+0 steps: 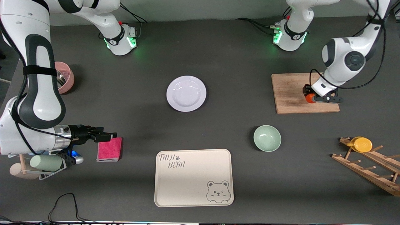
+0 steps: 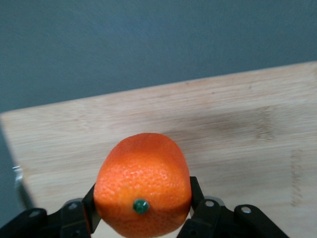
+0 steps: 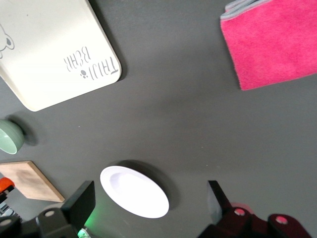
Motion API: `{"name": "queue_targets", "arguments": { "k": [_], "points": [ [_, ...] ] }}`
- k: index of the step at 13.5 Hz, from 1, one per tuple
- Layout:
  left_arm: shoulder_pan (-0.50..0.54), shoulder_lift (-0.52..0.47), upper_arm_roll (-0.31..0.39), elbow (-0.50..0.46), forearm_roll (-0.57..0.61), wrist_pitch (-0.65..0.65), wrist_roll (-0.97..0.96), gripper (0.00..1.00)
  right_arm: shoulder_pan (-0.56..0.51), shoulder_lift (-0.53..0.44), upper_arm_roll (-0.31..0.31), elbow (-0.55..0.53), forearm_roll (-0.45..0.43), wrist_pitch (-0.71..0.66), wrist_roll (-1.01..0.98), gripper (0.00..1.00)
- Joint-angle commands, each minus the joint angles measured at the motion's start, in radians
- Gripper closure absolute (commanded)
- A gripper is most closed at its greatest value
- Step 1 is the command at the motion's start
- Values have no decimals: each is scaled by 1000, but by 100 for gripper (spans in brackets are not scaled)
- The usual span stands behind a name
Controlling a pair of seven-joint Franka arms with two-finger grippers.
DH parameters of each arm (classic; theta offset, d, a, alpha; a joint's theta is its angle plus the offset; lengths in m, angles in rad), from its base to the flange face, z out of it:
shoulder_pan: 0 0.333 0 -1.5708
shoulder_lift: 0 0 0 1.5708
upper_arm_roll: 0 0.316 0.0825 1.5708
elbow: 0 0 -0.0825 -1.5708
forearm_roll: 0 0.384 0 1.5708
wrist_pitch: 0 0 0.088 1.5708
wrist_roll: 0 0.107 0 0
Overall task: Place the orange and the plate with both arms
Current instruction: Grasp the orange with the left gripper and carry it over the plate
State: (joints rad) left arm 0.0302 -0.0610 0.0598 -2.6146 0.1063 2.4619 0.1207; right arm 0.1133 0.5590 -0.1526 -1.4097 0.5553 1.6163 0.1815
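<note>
Left gripper (image 1: pixel 312 98) at the right of the front view, clamped on the small round dimpled orange (image 1: pixel 310 98); fingers (image 2: pixel 197 191) press both sides of the fruit (image 2: pixel 142 184). Orange sits low over the rectangular wooden cutting board (image 1: pixel 293 93), at the edge nearer the front camera; whether it touches the wood cannot be told.

Round white glossy plate (image 1: pixel 186 93) lies bare on the dark grey table (image 1: pixel 125 103) at upper centre of the front view, well apart from the board. Right wrist view shows the same plate (image 3: pixel 133 192) between that gripper's fingertips, farther off.

Pale green bowl (image 1: pixel 267 138) sits nearer the front camera than the board. Cream rectangular tray (image 1: pixel 193 177) with a bear print is at lower centre.

Right gripper (image 1: pixel 109 136) at lower left of the front view, jaws spread wide with nothing between them, waiting over the table just beside the folded pink cloth (image 1: pixel 109 149). Pink metal-lined bowl (image 1: pixel 64 77) is at upper left. Wooden rack (image 1: pixel 368 165) at lower right carries a yellow-orange cup (image 1: pixel 361 144).
</note>
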Motion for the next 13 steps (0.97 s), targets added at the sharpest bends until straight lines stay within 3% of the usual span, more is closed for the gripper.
{"name": "queue_targets", "arguments": {
  "k": [1,4,7,10,13],
  "points": [
    [4,-178,-6,161,13,-329,-6,58,-4,13,1,28,46,-10,-33,0],
    [-1,-212,-8,351,3,-548,-3,58,-4,21,1,21,150,-16,-36,0],
    [-32,-212,-55,442,-51,-653,-83,58,5,42,4,18,175,-27,-99,0],
    [-42,-186,-252,536,-117,-705,-362,58,0,42,4,-37,245,-27,-157,0],
    [-45,-97,-501,635,-154,-698,-687,58,-23,59,1,-61,264,-27,-253,0]
  ]
}}
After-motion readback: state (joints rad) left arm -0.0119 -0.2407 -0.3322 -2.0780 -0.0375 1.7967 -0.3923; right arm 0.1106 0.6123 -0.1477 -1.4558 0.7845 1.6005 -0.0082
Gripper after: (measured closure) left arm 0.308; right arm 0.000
